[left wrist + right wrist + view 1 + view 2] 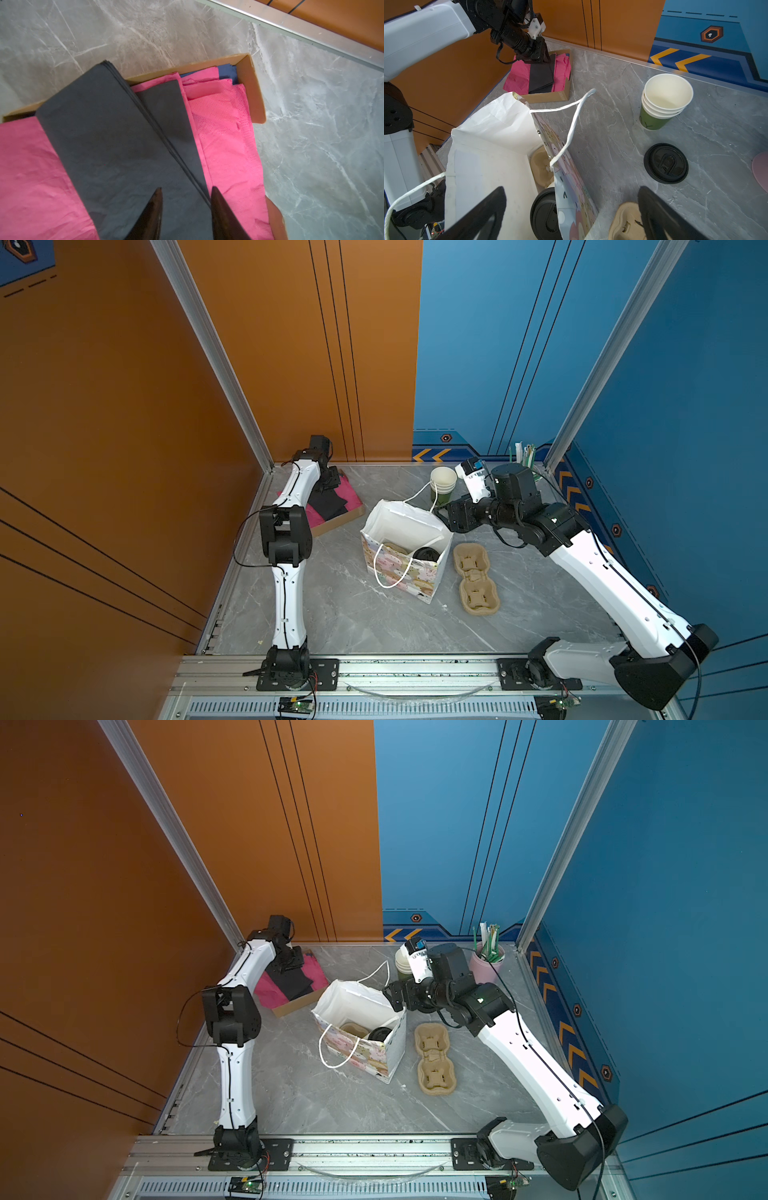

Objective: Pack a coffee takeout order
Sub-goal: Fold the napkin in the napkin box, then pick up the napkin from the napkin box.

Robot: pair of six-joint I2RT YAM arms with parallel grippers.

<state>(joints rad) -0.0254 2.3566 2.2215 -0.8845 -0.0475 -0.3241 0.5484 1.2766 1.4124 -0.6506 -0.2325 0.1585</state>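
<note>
Top views: left pincer down over napkin box, far left corner of desk, right above black napkin. Right pincer wide, empty, just beside rim of bag. Lidded cup already in bag, upright, next to carrier. Straw not packed: in pink holder, far right corner.

Left wrist: left pincer part-open, tips astride folded edge of top black napkin. Nothing pinched. Contact with paper: cannot tell. Another black sheet beneath, pink napkins on both sides.

Right wrist: right pincer jaws wide over bag wall. Handle looping loose outside. Spare lid and cup stack on desk close by.

Risks, as judged:
- Double pick, or a pink one along with it: layers flush, tips astride stacked edges.
- Closing on air if tips ride over the fold.
- Dragging the light box on lift.
- At drop-off, snagging handle or folding bag wall in: thin paper, free-standing, no support unless right pincer steadies it.
- Clipping cup stack on the reach for straws.
</note>
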